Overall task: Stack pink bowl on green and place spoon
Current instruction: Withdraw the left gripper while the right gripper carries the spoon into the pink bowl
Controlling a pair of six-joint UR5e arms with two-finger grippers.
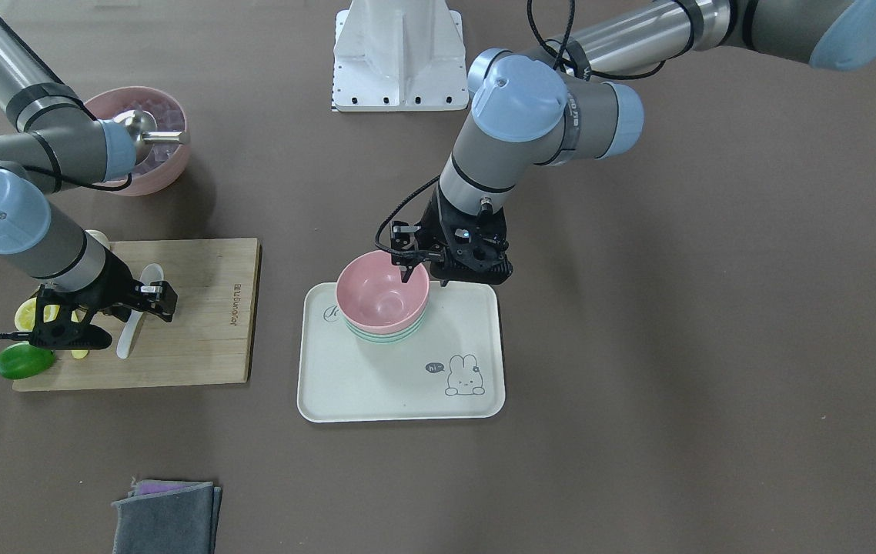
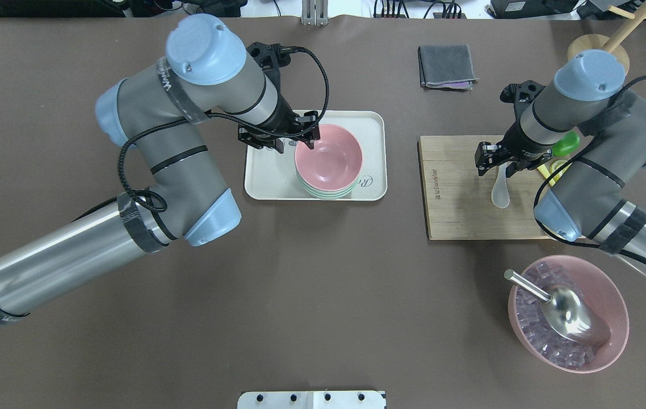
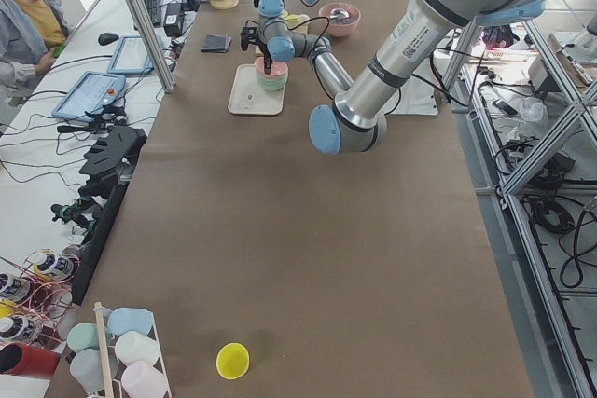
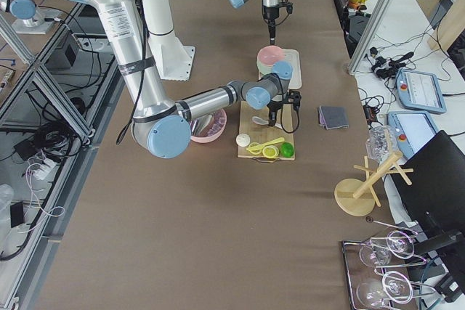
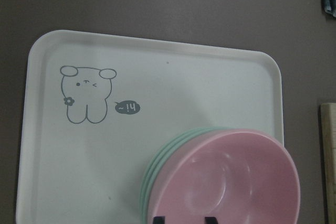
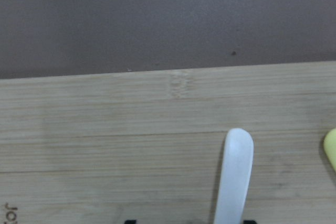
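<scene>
Pink plastic bowl [image 1: 380, 296] tops green bowls [image 1: 382, 335] | left gripper [image 1: 407, 268] at rim, grip unclear | right gripper [image 2: 497, 166] spread; off-centre white spoon [image 2: 500, 190] may slip.

The pink bowl [image 1: 382, 291], the green bowl [image 1: 384, 336] and the pale tray [image 1: 399, 385] look like smooth, matt plastic. The white spoon [image 2: 500, 193] is glossier plastic. The board [image 1: 199, 323] is grained wood, the scoop [image 2: 573, 318] polished metal, the folded cloth [image 1: 165, 523] soft grey fabric and the table [image 1: 638, 346] matt brown.

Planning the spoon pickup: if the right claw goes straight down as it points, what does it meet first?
Probably the handle of the white spoon, lying on the wooden board beneath the right claw, close to one tip; clearance unclear.
</scene>
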